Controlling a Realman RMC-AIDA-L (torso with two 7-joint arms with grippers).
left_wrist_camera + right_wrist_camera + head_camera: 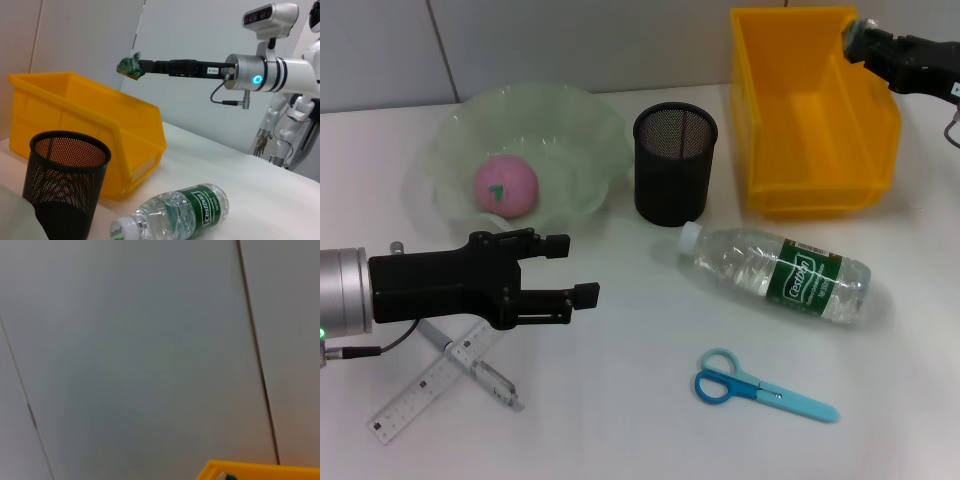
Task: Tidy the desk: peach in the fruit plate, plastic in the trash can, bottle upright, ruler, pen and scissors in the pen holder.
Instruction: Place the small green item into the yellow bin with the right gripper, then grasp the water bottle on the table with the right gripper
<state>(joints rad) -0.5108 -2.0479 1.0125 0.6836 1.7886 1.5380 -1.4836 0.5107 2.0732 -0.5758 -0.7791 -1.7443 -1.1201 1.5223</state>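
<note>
R fingers [131,66] pinch plastic [127,65] above bin [790,110].

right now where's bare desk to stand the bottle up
Open desk lies between the bottle and the left tool, above the scissors. The corner under the left tool is crowded with ruler and pen.

The bottle [175,215] bears a green "Cestbon" label, repeated on its cap.
</note>
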